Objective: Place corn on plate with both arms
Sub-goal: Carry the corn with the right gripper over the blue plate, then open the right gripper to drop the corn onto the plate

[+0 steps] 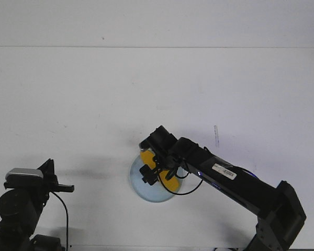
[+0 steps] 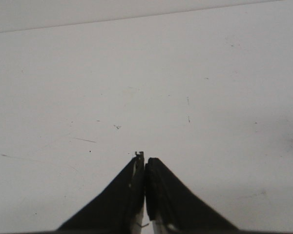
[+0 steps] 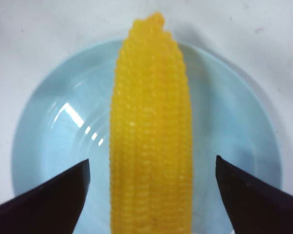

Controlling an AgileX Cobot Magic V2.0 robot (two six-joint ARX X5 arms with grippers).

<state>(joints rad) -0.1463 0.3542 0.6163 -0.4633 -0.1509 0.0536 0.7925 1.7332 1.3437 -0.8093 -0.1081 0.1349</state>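
Note:
The yellow-orange corn (image 3: 151, 131) lies on the pale light-blue plate (image 3: 234, 122), its tip reaching past the rim. My right gripper (image 3: 152, 168) is open, its jaws wide on either side of the cob with gaps to both, not touching it. In the front view the right arm covers most of the corn (image 1: 171, 181) and the plate (image 1: 146, 191), with the right gripper (image 1: 159, 167) over them near the table's front middle. My left gripper (image 2: 144, 161) is shut and empty over bare table; it sits at the front left (image 1: 65, 188).
The white table (image 1: 146, 94) stretches back to a pale wall. A thin faint mark (image 1: 216, 136) lies to the right of the plate. The right arm's body (image 1: 240, 185) slants from the front right corner to the plate.

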